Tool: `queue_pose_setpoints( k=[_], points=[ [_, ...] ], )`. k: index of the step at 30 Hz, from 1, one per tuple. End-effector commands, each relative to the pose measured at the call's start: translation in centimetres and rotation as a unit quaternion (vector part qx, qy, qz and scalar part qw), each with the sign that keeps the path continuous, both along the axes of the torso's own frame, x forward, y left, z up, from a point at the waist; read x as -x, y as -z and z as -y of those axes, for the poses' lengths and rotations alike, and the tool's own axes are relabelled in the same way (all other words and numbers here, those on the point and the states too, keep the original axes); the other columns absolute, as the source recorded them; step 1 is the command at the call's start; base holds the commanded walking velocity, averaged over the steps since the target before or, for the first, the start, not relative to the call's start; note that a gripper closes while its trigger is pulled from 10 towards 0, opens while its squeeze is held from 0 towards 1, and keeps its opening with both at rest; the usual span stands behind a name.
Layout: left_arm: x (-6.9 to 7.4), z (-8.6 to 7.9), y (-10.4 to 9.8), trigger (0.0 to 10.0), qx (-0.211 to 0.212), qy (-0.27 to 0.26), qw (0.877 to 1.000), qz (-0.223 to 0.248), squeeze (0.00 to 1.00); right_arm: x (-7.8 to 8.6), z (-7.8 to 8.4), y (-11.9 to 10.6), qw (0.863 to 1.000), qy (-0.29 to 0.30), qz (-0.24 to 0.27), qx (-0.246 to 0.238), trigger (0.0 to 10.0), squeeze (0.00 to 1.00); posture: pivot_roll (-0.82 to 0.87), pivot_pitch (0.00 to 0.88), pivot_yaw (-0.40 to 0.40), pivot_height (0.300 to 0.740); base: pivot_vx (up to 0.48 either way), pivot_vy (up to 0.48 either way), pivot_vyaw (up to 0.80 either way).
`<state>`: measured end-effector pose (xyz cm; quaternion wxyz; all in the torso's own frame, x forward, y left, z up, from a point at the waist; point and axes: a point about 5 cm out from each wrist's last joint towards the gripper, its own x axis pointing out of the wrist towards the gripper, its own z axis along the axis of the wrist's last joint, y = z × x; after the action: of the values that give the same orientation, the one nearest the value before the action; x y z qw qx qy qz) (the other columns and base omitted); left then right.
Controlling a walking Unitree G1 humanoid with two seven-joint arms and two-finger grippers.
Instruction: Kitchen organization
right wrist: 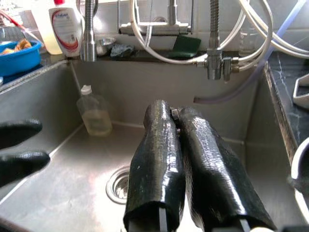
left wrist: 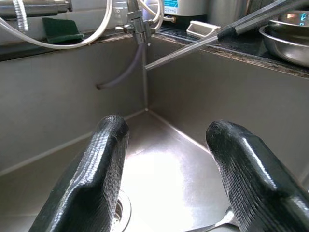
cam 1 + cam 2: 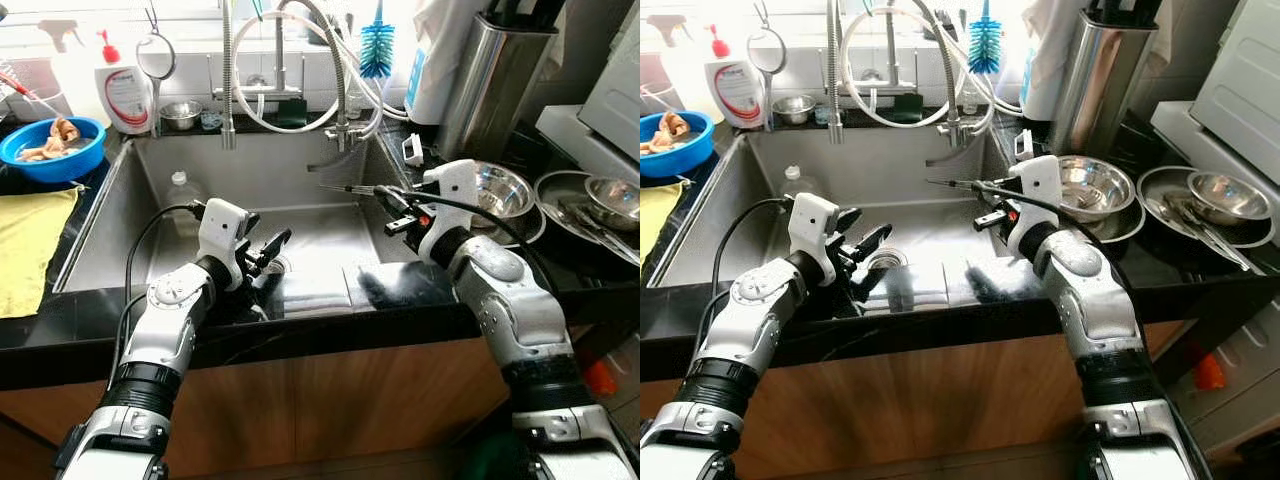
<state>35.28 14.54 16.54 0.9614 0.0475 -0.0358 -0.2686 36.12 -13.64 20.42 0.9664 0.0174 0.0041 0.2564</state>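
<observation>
the right gripper (image 3: 385, 200) is clenched on a long thin metal utensil (image 3: 345, 189), probably a skewer or chopstick, its bare end reaching out over the sink (image 3: 310, 170) toward the tap hoses. in the right wrist view the two fingers (image 1: 159, 159) press tight together. the left gripper (image 3: 268, 250) is held level just above the sink's front edge near the drain (image 3: 885, 261), fingers spread and holding nothing; a spoon tip (image 2: 219, 225) lies on the sink floor just beside one finger in the left wrist view.

a clear plastic bottle (image 3: 181, 192) stands in the far left corner of the basin. on the right counter, steel bowls (image 3: 502, 190) and a plate with tongs (image 3: 1200, 225) are already gathered, beside a steel knife block (image 3: 490, 80).

judging by this, the tidying is partway: the utensil is lifted but not yet stowed, and the spoon and bottle remain in the sink.

a blue bowl of scraps (image 3: 52, 148), a yellow cloth (image 3: 30, 240), a blue bottle brush (image 3: 376, 45) and a white soap bottle (image 3: 124, 90) line the back and left; its red-and-white label is too small to read.
</observation>
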Motion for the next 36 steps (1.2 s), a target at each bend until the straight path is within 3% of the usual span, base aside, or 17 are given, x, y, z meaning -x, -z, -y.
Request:
queue_pose_setpoints(
  k=[1, 8, 14, 15, 16, 17, 18, 28, 29, 30, 31, 36],
  points=[
    [0.1, 0.2, 0.0, 10.0, -0.003, 0.001, 1.000, 0.003, 0.00, -0.7, 0.5, -0.3, 1.000, 0.013, 0.009, -0.001, 10.0, 0.00, 0.03, 0.000, -0.060, 0.740, 0.000, 0.000, 0.00],
    [0.2, 0.0, 0.0, 10.0, -0.005, -0.001, 1.000, 0.003, 0.00, -1.3, 1.6, 1.9, 0.999, 0.042, -0.030, -0.001, 10.0, 0.00, 0.04, 0.000, -0.069, 0.740, 0.000, 0.000, 0.00],
    [0.3, 0.1, 0.0, 10.0, -0.003, -0.001, 1.000, 0.004, 0.00, -1.3, 1.5, 2.6, 0.999, 0.036, -0.035, -0.013, 10.0, 0.00, 0.04, 0.000, -0.068, 0.740, 0.000, 0.000, 0.00],
    [0.3, 0.1, 0.0, 10.0, -0.004, -0.001, 1.000, 0.004, 0.00, -1.2, 1.5, 2.7, 0.999, 0.034, -0.035, -0.013, 10.0, 0.47, 0.04, 0.000, -0.067, 0.740, 0.000, 0.000, 0.00],
    [0.3, 0.1, 0.0, 10.0, -0.004, 0.000, 1.000, 0.004, 0.00, -1.2, 1.5, 2.7, 0.999, 0.032, -0.035, -0.013, 10.0, 0.47, 0.04, 0.000, -0.068, 0.740, 0.000, 0.000, 0.00],
    [0.4, 0.1, 0.0, 10.0, -0.004, 0.000, 1.000, 0.004, 0.00, -1.3, 1.5, 2.8, 0.999, 0.031, -0.035, -0.014, 10.0, 0.78, 0.04, 0.000, -0.067, 0.740, 0.000, 0.000, 0.00],
    [0.4, 0.1, 0.0, 10.0, -0.004, 0.000, 1.000, 0.003, 0.00, -1.3, 1.5, 2.8, 0.999, 0.031, -0.035, -0.015, 10.0, 1.00, 0.04, 0.000, -0.068, 0.740, 0.000, 0.000, 0.00],
    [0.6, 0.1, 0.2, 10.0, -0.006, 0.004, 1.000, 0.000, 0.00, -0.7, 0.9, 3.6, 0.999, 0.030, -0.033, -0.007, 10.0, 1.00, 0.04, 0.000, -0.064, 0.740, 0.000, 0.000, 0.00],
    [0.6, 0.1, 0.2, 10.0, -0.006, 0.004, 1.000, -0.001, 0.00, -0.6, 0.9, 3.4, 0.999, 0.032, -0.026, -0.004, 10.0, 0.74, 0.05, 0.000, -0.064, 0.740, 0.000, 0.000, 0.00],
    [0.6, 0.2, 0.3, 10.0, -0.006, 0.005, 1.000, -0.001, 0.00, -0.5, 0.9, 3.2, 0.999, 0.033, -0.021, -0.003, 10.0, 0.74, 0.05, 0.000, -0.064, 0.740, 0.000, 0.000, 0.00],
    [0.6, 0.2, 0.3, 10.0, -0.006, 0.005, 1.000, -0.001, 0.00, -0.4, 0.8, 3.1, 0.999, 0.033, -0.016, -0.002, 10.0, 0.00, 0.04, 0.000, -0.064, 0.740, 0.000, 0.000, 0.00],
    [0.7, 0.4, 0.5, 10.0, -0.009, 0.010, 1.000, -0.003, 0.00, 0.9, -0.5, 2.3, 1.000, 0.025, 0.006, -0.003, 10.0, 0.00, 0.04, 0.000, -0.062, 0.740, 0.000, 0.000, 0.00]
  ],
)
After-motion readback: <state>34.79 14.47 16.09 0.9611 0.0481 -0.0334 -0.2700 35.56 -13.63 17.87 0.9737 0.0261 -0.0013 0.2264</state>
